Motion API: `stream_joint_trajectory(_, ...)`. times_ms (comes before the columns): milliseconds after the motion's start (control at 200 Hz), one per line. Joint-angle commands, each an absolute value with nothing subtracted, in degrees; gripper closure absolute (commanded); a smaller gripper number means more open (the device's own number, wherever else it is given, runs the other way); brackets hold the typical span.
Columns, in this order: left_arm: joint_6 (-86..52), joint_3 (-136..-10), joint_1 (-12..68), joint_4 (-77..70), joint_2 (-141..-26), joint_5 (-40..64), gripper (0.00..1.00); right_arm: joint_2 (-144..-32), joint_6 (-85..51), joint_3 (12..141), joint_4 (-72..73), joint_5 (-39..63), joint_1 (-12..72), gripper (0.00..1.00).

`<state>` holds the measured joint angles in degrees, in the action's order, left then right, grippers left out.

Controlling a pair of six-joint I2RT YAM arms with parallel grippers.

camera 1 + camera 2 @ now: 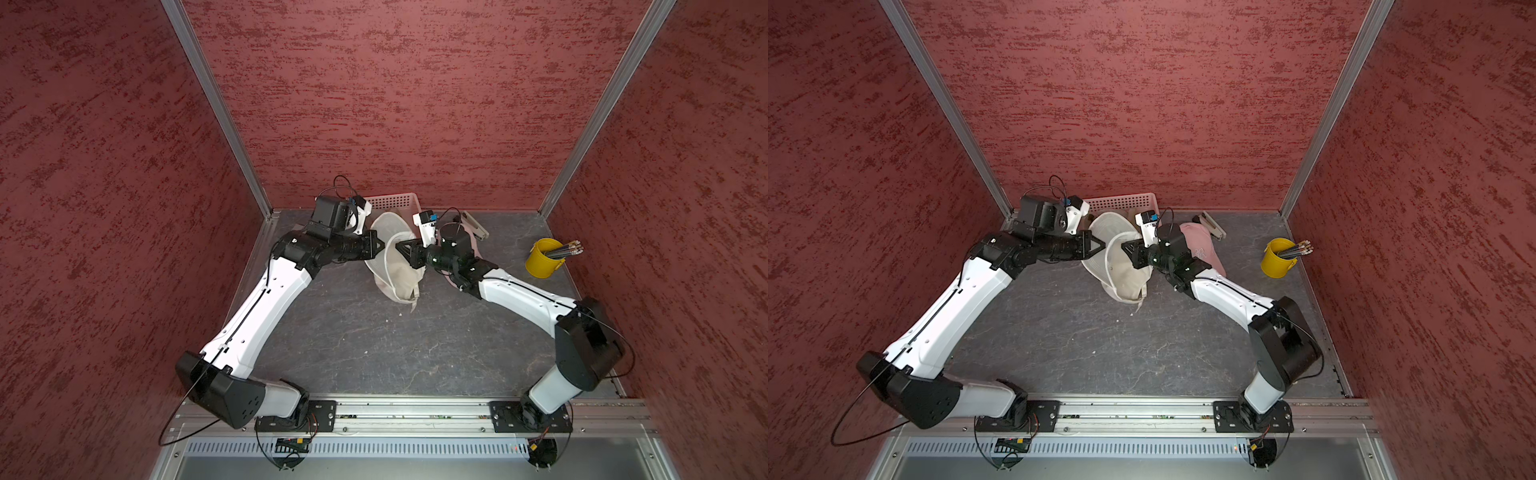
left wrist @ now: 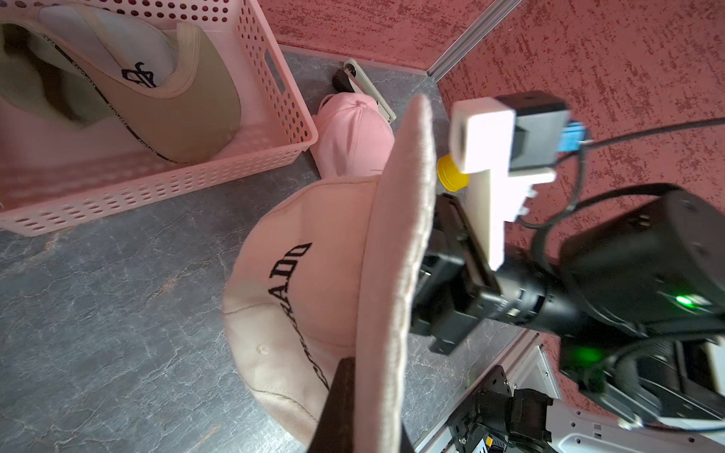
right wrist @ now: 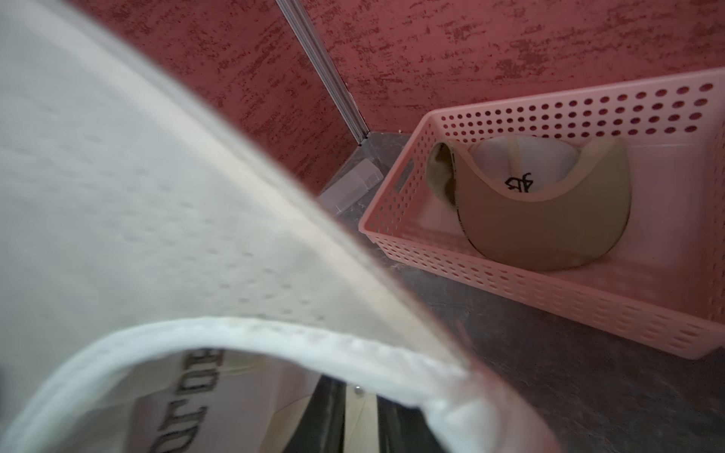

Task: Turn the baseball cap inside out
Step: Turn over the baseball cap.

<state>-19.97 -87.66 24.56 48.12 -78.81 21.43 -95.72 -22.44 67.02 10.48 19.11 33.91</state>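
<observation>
Wondering, where was the cap (image 1: 397, 276)?

Reply: Held up above the middle of the bench (image 1: 353, 340), brim (image 2: 396, 274) tipped up on edge. Left tool (image 1: 377, 243) was clamped on that brim; right tool (image 1: 399, 247) was at the inner band (image 3: 274, 337), jaws narrow, couldn't tell if it actually gripped anything.

Cap (image 2: 314, 274): matt cream cloth with stitched lettering; the lining appears finely perforated, though the view is blurred. Basket (image 2: 282, 110): smooth pink plastic, slight sheen, punched holes. Table (image 1: 353, 340): matt grey, stone-veined. Walls (image 1: 415, 104): rough red texture. Bucket (image 1: 540, 266): glossy yellow finish.
</observation>
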Motion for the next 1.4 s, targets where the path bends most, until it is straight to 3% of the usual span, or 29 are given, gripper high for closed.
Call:
stream_joint_trajectory(0,-21.05,-87.1,24.66,44.71,-76.49,24.02,1.0,-98.53,-24.78,67.59,11.61,16.97,32.86,0.8)
stream_joint_trajectory(160,-21.76,-86.84,23.81,44.04,-75.26,23.25,1.0,-98.59,-25.15,65.04,11.87,17.44,32.22,0.74)
stream_joint_trajectory(316,-21.11,-85.99,22.42,43.64,-76.47,21.27,1.0,-92.76,-22.96,62.84,13.97,27.91,32.26,0.46)
stream_joint_trajectory(436,-20.58,-85.43,21.33,42.68,-77.81,21.48,1.0,-90.79,-22.35,64.75,10.47,37.4,32.27,0.37)
stream_joint_trajectory(546,-19.73,-85.43,19.94,42.36,-78.33,23.2,1.0,-87.59,-21.87,63.52,10.56,45.48,32.14,0.35)
stream_joint_trajectory(621,-16.81,-85.92,18.2,42.98,-78.92,29.99,1.0,-83.88,-21.45,61.0,10.72,46.01,30.74,0.35)
stream_joint_trajectory(831,1.79,-87.94,11.99,50.05,-80.64,48.72,1.0,-77.99,-21.82,55.17,9.22,54.19,15.9,0.35)
stream_joint_trajectory(1072,20.93,-93.04,11.87,60.77,-84.09,50.86,1.0,-79.04,-18.61,52.58,10.29,55.92,9.94,0.39)
stream_joint_trajectory(1392,27.0,-95.23,13.57,65.84,-86.21,52.67,1.0,-77.99,-3.97,50.29,6.13,68.84,10.02,0.39)
